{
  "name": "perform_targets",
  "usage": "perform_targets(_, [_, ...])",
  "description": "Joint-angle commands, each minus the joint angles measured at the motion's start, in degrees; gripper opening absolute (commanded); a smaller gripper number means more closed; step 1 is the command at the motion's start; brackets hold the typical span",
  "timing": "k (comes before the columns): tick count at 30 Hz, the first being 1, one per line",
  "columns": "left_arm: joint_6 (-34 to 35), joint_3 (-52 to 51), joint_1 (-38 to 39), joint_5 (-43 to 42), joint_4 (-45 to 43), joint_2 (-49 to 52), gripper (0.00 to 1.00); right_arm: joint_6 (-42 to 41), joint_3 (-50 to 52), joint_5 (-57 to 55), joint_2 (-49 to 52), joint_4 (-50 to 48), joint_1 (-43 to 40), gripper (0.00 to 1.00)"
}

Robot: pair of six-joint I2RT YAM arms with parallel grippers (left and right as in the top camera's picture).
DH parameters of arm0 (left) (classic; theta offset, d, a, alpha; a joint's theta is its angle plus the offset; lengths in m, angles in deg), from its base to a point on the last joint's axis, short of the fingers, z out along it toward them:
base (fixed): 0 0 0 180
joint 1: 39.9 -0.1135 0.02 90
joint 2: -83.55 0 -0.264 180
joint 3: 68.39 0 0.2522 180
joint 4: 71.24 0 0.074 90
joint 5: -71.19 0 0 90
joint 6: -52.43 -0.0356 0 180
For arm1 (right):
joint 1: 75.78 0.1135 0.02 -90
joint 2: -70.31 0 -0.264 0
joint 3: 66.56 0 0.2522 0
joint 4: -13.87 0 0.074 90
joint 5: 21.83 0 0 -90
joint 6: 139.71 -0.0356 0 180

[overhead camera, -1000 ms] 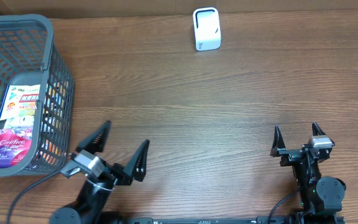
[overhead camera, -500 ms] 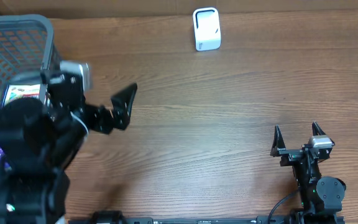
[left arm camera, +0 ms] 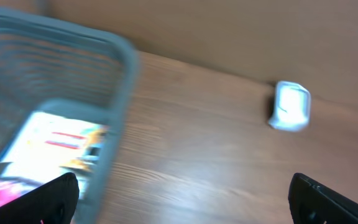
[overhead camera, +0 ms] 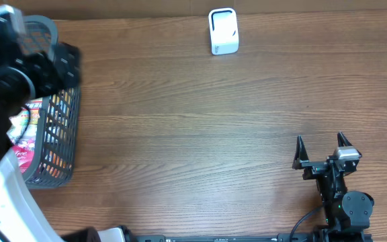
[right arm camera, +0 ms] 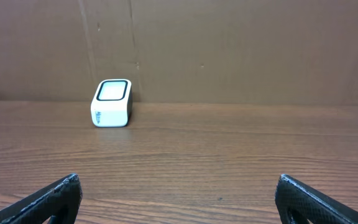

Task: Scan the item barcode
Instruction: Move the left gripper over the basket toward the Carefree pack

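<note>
The left gripper point(left arm camera: 182, 199) stands spread wide with nothing between its 2 fingers. Only the dark tips show, at the bottom corners of the blurred left wrist view. Below and ahead of it runs the right-hand rim of the grey plastic basket point(left arm camera: 124, 57). Inside that basket lie 2 flat packets: a white packet point(left arm camera: 53, 140) with red and yellow print, and a pink packet point(left arm camera: 2, 194) nearer the camera. The pink one seems to touch or overlap the white one, though the blur makes it hard to tell which. From overhead, the left arm point(overhead camera: 12, 74) rises close to the lens and hides much of the basket, which sits at the table's left edge.

The right gripper point(overhead camera: 320, 142) is likewise spread wide and holds nothing. It sits low at the near right of the wooden table point(overhead camera: 180, 134), well apart from the basket. Its fingers point toward the white barcode scanner point(right arm camera: 112, 102), which stands upright at the far edge of the table, just before the brown cardboard wall point(right arm camera: 229, 50) and well apart from both grippers.
</note>
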Motion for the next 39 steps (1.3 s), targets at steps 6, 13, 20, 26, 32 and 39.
perform_targets(6, [1.9, 2.86, -21.79, 3.93, -2.45, 2.73, 1.0, 0.22, 0.57, -0.74, -0.5, -0.44, -0.15, 1.0])
perform_targets(13, [3.72, 2.71, -25.51, 5.22, 0.81, 5.86, 0.99, 0.22, 0.57, -0.74, -0.5, -0.42, -0.15, 1.0])
perform_targets(20, [10.95, 2.71, -25.51, 18.86, 4.09, 12.83, 1.0, 0.2, 0.57, -0.74, -0.5, -0.44, -0.15, 1.0])
perform_targets(26, [10.97, 2.71, -25.49, 14.8, 4.02, 19.45, 1.0, 0.22, 0.57, -0.74, -0.5, -0.44, -0.15, 1.0])
perform_targets(32, [9.77, 2.71, -25.49, 10.14, 6.45, 25.7, 1.0, 0.22, 0.57, -0.74, -0.5, -0.42, -0.15, 1.0])
perform_targets(39, [9.88, 2.71, -25.57, 14.43, 9.2, 32.76, 0.99, 0.22, 0.57, -0.74, -0.5, -0.44, -0.15, 1.0])
